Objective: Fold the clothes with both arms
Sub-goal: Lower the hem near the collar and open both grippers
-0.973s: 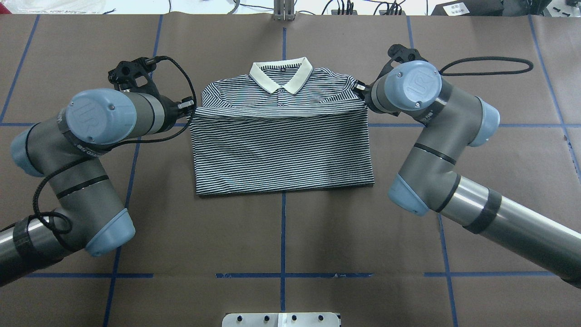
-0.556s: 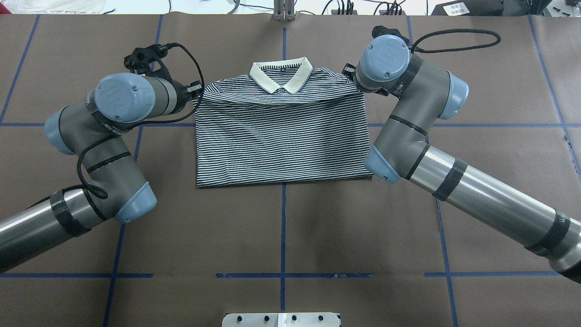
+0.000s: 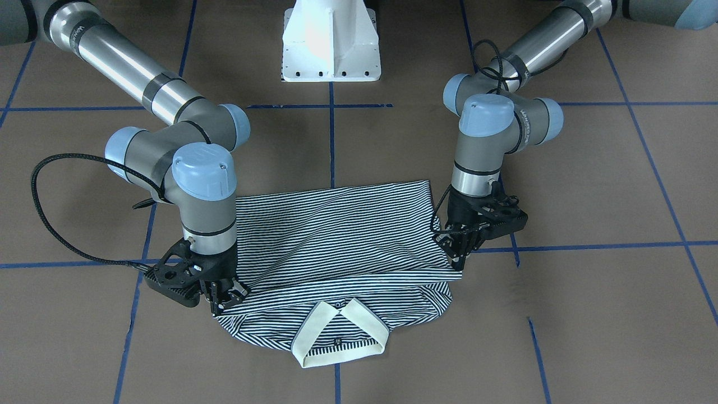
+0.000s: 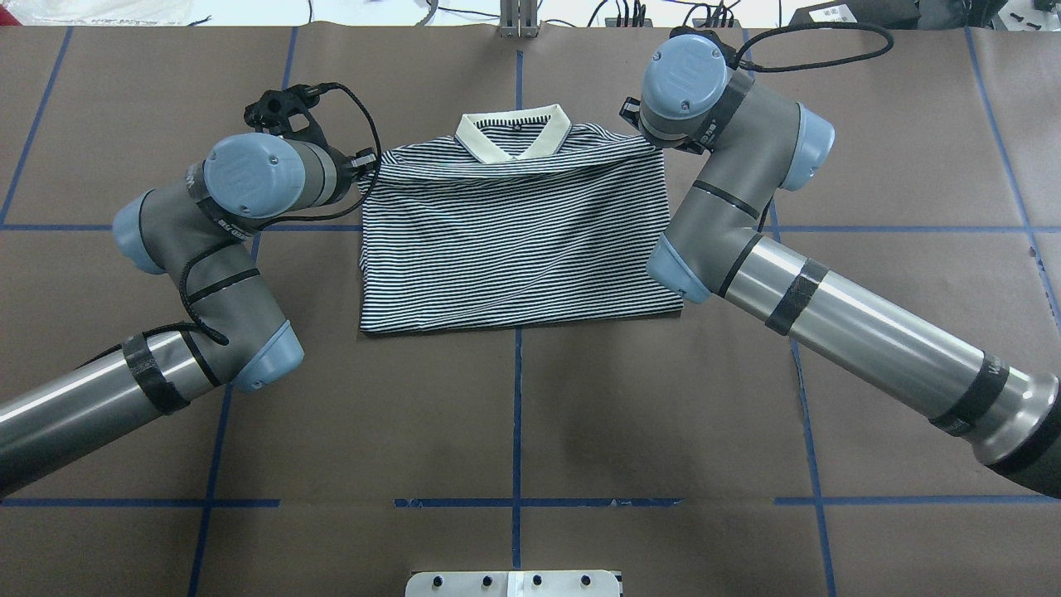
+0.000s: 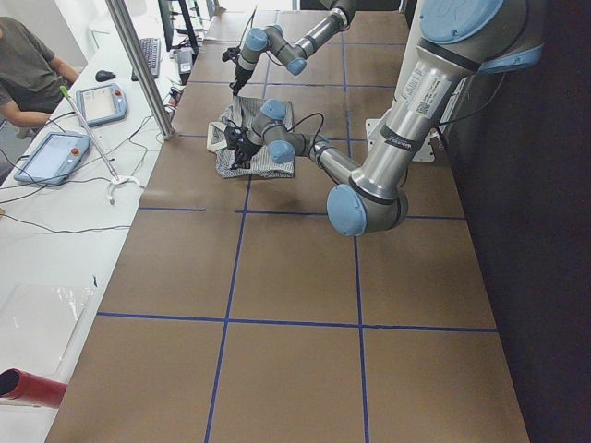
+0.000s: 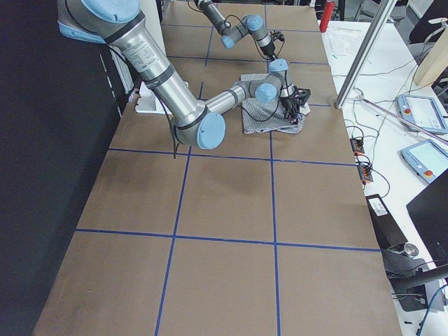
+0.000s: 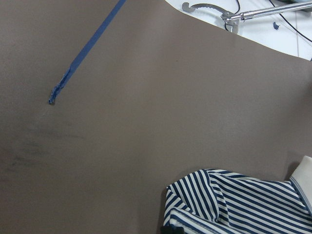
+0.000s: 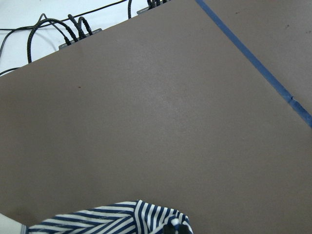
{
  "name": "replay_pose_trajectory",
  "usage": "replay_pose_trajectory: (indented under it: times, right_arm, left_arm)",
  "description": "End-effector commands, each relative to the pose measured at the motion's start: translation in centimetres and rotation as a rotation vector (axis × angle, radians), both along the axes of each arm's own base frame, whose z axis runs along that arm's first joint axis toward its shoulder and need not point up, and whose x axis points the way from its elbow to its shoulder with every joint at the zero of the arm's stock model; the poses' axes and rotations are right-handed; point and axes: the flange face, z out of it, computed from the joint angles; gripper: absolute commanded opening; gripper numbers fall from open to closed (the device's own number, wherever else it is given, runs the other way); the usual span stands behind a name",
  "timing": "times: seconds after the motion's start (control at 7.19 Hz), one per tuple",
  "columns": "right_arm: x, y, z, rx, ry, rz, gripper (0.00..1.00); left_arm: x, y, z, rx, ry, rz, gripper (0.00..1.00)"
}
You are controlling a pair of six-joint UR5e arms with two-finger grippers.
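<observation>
**Folding the shirt in half, with both corners held**

I see the polo shirt (image 4: 514, 240) lying on the brown table (image 4: 514, 431), on the far side from the robot. Its cream collar (image 4: 514, 134) points away from the robot. The sleeves look tucked in, and the bottom half is pulled up over the top half, so its edge sits just below the collar. I think most of this fold is done.

My left gripper (image 3: 457, 249) is pinching one corner of that edge. My right gripper (image 3: 224, 296) is pinching the other corner. Both are closed on the cloth and low over the table.

What is left, I think, is to lay the edge flat, let go, and maybe fold once more. The cloth looks a bit wrinkly near the collar.

Nothing lies near the shirt but blue tape lines (image 4: 516, 390). The white base (image 3: 331, 42) is well apart. A person (image 5: 28, 60) sits off at a side desk with tablets (image 5: 100, 101).
</observation>
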Motion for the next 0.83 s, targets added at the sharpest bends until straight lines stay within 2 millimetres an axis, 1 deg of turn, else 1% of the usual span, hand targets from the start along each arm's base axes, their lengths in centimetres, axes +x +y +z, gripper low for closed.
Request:
replay_pose_trajectory:
  times: [0.0, 0.14, 0.28, 0.42, 0.56, 0.7]
  right_arm:
    - [-0.32, -0.43, -0.09, -0.004, 0.006, 0.001, 0.00]
    - [-0.36, -0.49, -0.06, -0.004, 0.008, 0.002, 0.00]
    - [-0.59, -0.61, 0.70, -0.012, 0.021, 0.003, 0.03]
    - [-0.74, -0.58, 0.74, -0.013, 0.023, 0.002, 0.26]
    - [-0.88, -0.53, 0.69, -0.014, 0.022, -0.001, 0.30]
    - [-0.95, -0.42, 0.74, -0.014, 0.022, -0.002, 0.45]
  left_arm:
    - [0.09, -0.27, 0.53, 0.001, 0.000, -0.002, 0.00]
    - [0.00, -0.34, 0.53, 0.001, 0.000, -0.004, 0.00]
    - [-0.11, -0.40, 0.64, 0.000, -0.001, -0.005, 0.00]
    - [-0.22, -0.45, 0.57, 0.001, 0.000, -0.007, 0.04]
    - [-0.10, -0.39, 0.46, 0.000, 0.003, -0.005, 0.07]
    - [-0.11, -0.38, 0.41, 0.002, 0.005, -0.005, 0.15]
